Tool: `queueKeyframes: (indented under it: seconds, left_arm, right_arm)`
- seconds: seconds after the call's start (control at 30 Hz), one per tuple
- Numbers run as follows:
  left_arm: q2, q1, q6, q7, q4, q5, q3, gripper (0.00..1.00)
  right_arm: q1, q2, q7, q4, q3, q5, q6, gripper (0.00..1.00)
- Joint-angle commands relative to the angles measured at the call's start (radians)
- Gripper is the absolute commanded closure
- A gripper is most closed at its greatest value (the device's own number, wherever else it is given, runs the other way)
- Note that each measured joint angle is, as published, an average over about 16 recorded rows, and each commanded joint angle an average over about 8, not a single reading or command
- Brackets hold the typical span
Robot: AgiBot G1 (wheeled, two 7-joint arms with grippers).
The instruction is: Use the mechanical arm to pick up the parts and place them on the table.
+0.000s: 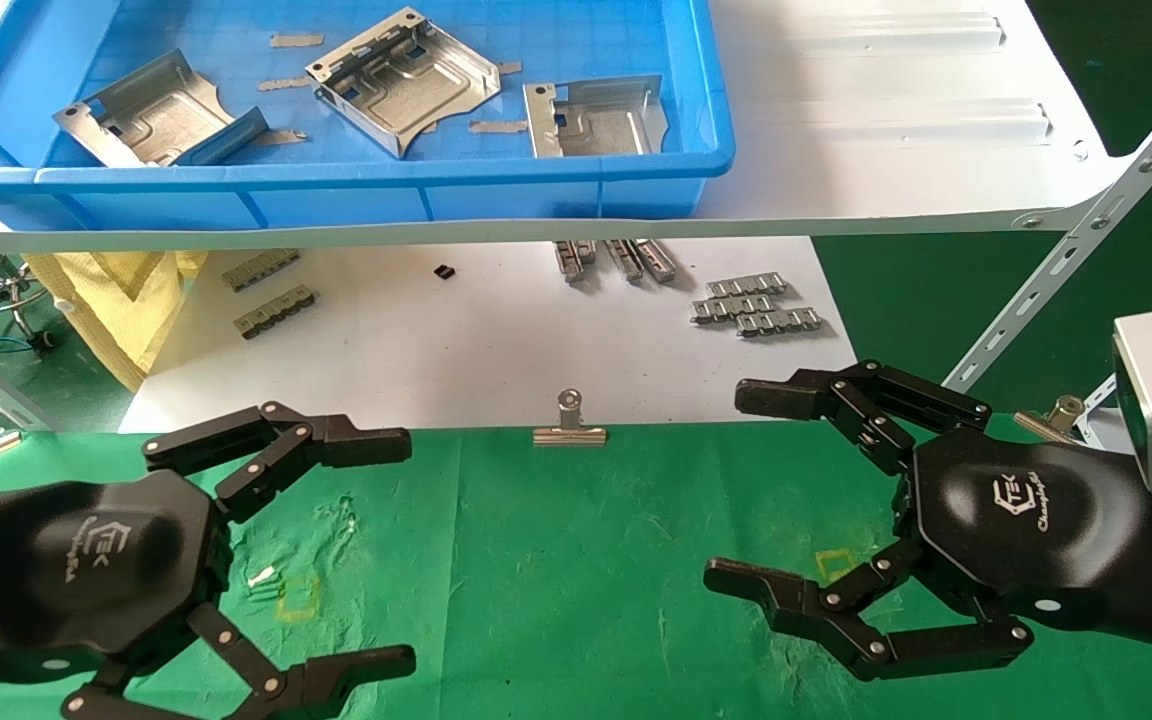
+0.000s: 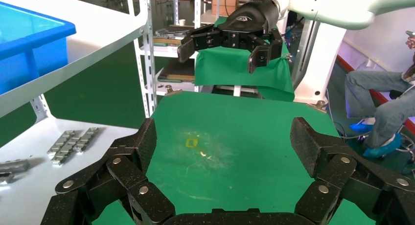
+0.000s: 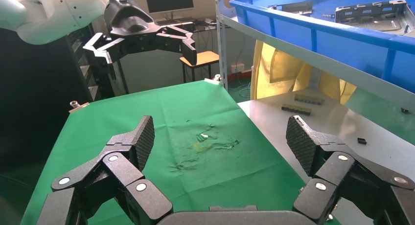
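Your left hand [image 1: 336,550] hovers at 8 o'clock over the green surface [image 1: 556,560], fingers spread wide and holding nothing. Your right hand [image 1: 766,490] hovers at 4 o'clock, equally wide and empty. The parts [image 1: 401,80] lie at 11 to 12 o'clock in the blue bin [image 1: 336,195] on the white shelf [image 1: 886,150]; three show, and possibly more sit past the frame edge. A binder clip [image 1: 569,425] pins the cloth's far edge.

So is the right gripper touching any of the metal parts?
Apart. Head view shows the right gripper open over the table, parts far off in the bin.
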Motion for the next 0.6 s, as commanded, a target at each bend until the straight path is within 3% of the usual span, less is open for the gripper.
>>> queueKeyframes:
  seconds: [0.03,0.6]
  left_arm:
    - [0.0,0.0,0.0,0.0,0.0,0.0,0.0,0.0]
    - [0.0,0.0,0.0,0.0,0.0,0.0,0.0,0.0]
  right_arm:
    - [0.0,0.0,0.0,0.0,0.0,0.0,0.0,1.0]
    - [0.0,0.0,0.0,0.0,0.0,0.0,0.0,1.0]
